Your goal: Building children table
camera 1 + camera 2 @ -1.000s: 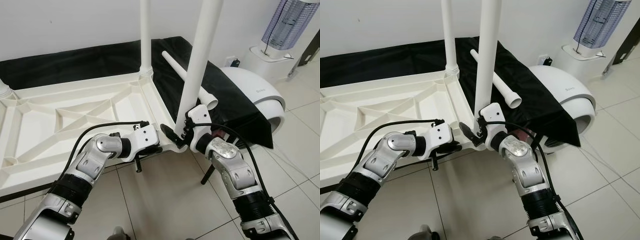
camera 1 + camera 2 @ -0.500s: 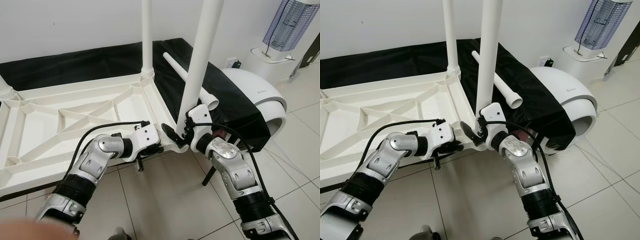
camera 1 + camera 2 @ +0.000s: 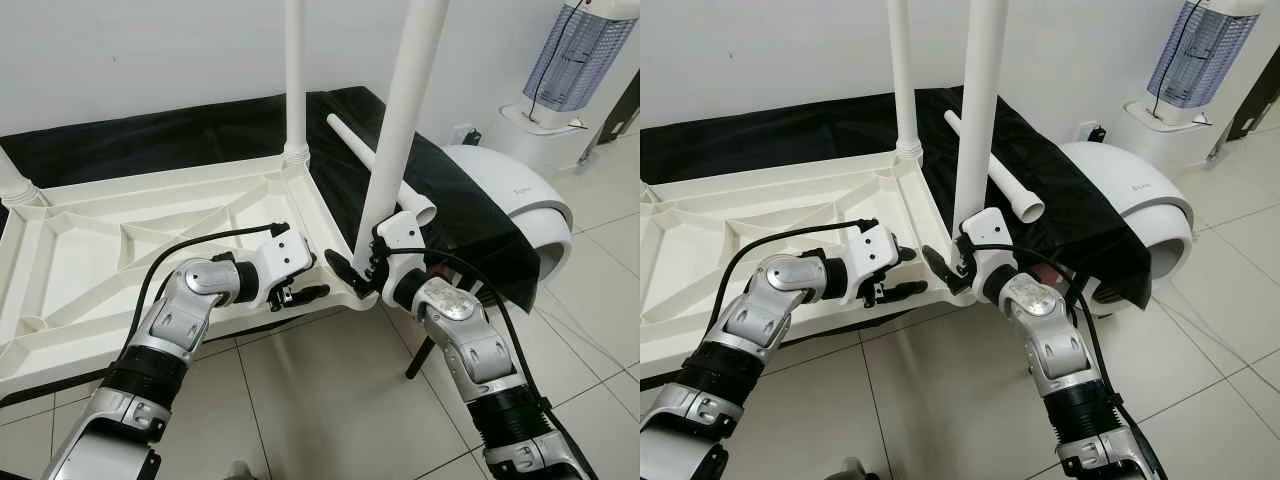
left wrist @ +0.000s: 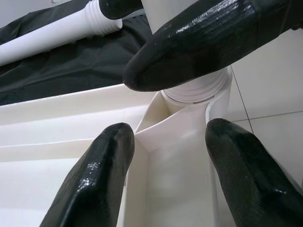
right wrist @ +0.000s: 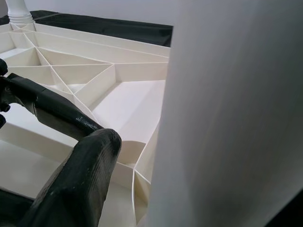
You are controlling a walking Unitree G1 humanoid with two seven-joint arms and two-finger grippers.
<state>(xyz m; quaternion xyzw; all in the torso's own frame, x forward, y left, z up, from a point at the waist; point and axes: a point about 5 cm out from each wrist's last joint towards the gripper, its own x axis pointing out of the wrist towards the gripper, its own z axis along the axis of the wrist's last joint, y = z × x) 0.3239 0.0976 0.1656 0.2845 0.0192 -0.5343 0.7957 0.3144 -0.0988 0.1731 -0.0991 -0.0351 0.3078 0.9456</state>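
The white plastic table top lies upside down on a black cloth. White legs stand upright at its far right corner and far left corner. A third leg stands in the near right corner socket, and my right gripper is open around its base; one black finger shows left of the leg. My left gripper is open at the table's near rim just left of that corner, with the rim between its fingers. A loose leg lies on the cloth.
A rounded white appliance partly under the cloth sits at the right, and a tower device stands behind it. A thin black strut leans by my right arm. Tiled floor lies in front, and a wall is behind.
My left gripper has risen from below the table's near edge to the rim beside the corner. The right gripper and its leg have stayed put. The camera has shifted slightly.
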